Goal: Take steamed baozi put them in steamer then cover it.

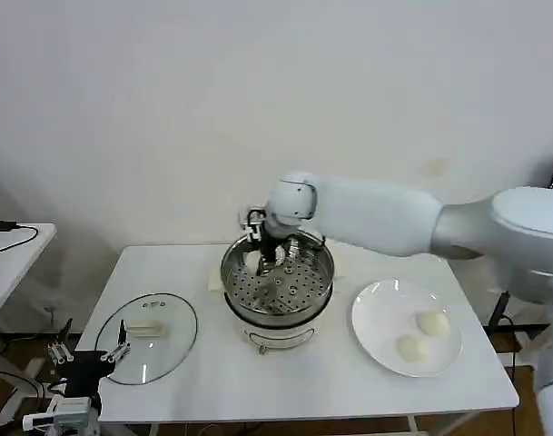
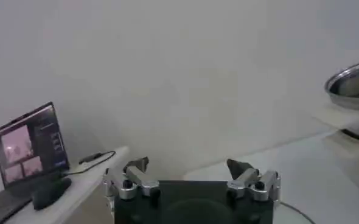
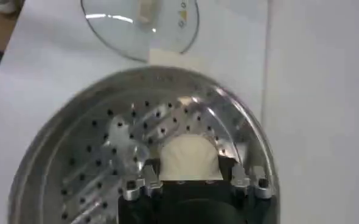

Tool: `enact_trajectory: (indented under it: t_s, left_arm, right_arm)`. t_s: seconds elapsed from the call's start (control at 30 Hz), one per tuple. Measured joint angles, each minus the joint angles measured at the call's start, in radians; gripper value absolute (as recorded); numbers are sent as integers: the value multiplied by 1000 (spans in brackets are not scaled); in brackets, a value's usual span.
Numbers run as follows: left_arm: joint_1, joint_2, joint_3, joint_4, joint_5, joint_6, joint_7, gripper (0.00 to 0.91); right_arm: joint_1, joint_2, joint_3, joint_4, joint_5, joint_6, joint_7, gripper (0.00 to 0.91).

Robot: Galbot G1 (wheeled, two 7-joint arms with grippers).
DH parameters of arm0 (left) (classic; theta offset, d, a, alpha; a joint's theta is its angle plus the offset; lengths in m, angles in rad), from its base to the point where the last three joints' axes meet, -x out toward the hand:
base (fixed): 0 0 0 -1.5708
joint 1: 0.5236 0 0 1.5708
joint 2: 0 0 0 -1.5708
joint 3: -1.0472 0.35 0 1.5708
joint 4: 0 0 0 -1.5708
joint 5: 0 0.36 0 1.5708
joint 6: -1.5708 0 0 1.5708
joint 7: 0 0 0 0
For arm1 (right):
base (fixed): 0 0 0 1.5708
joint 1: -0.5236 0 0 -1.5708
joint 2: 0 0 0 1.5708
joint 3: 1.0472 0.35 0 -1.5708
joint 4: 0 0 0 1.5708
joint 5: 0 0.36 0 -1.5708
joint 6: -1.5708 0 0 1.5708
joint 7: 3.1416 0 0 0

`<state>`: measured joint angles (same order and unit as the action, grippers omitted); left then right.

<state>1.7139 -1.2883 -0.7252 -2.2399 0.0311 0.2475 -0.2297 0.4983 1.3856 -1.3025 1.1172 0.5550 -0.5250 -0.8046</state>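
A robotics test room rather than a real kitchen: a plain white table against a bare white wall, and past the left gripper, a monitor with cables on a side desk.

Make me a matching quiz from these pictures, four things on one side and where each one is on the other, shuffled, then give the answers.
Things:
1. glass lid
2. white plate
3. right gripper
4. left gripper

Places:
A. inside the steamer, with a baozi between its fingers
B. flat on the table's left part
C. right of the steamer, holding two baozi
D. well above the table's near left corner, by the lid's edge

Pairs: 1-B, 2-C, 3-A, 4-D
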Motion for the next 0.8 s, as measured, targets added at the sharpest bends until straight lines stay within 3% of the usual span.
enact_trajectory:
  t_s: [0.33,0.7,0.8]
  left_arm:
    - [2,-2,-1,-4,-3,0,0,907]
    - [3,-5,-5,-12,-5,0,0,907]
    - [4,-9,-4,-14,-5,0,0,907]
  right_arm:
    - [-46,79,7,-101,-28,-4,-10,645]
    - [-62,99,-1,-120,-38,-17,-11,655]
    - [-64,98,-3,-118,-40,-20,-10,907]
